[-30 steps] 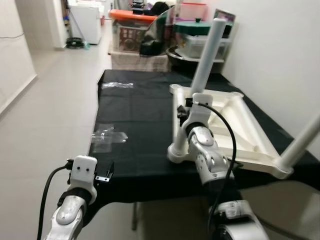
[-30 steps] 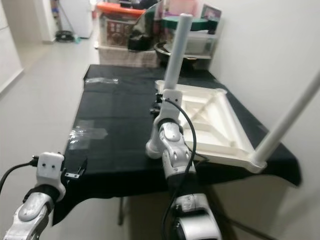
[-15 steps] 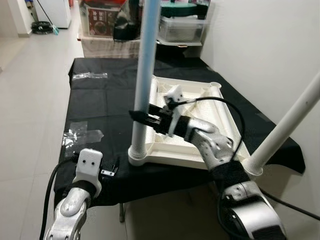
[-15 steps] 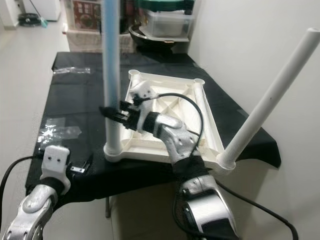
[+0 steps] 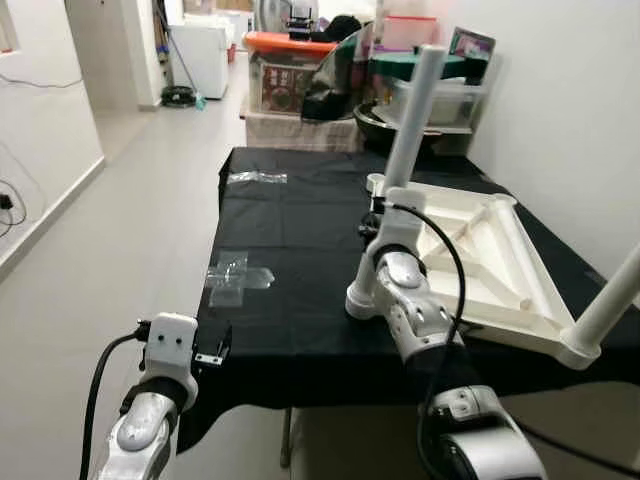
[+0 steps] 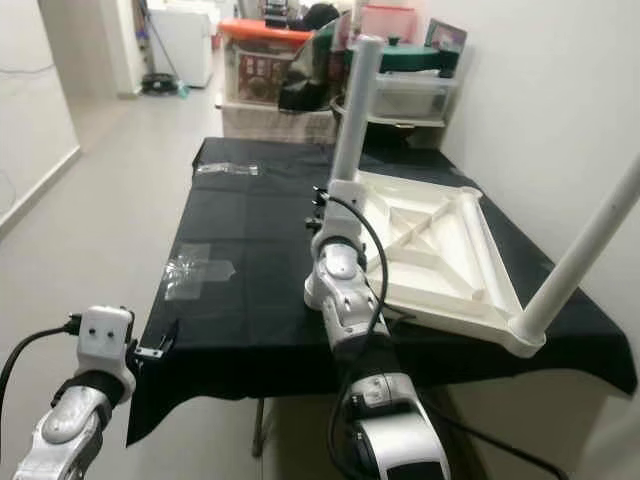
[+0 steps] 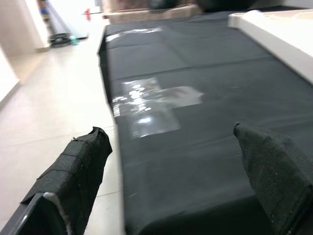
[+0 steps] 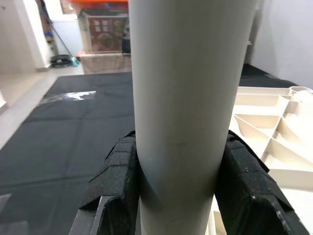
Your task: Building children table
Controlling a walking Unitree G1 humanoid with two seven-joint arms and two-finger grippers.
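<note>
An upside-down white children's table top (image 5: 520,292) lies on a table under a black cloth (image 5: 290,230). A white leg (image 5: 412,110) stands tilted in its near left corner socket. My right gripper (image 5: 374,212) is shut on this leg low down; in the right wrist view the leg (image 8: 183,98) sits between both black fingers (image 8: 115,181). A second white leg (image 5: 612,305) rises from the near right corner. My left gripper (image 5: 212,345) hangs open off the table's near left corner, its fingers (image 7: 80,166) holding nothing.
Clear plastic pieces lie on the cloth, one (image 5: 238,272) near the left edge and one (image 5: 257,177) further back. Boxes and bins (image 5: 300,70) crowd the far end of the table. A white wall runs along the right. Bare floor (image 5: 120,220) lies to the left.
The camera has swung about, so the whole picture shifted. My right gripper stays shut on the same leg. The left arm hangs as before.
</note>
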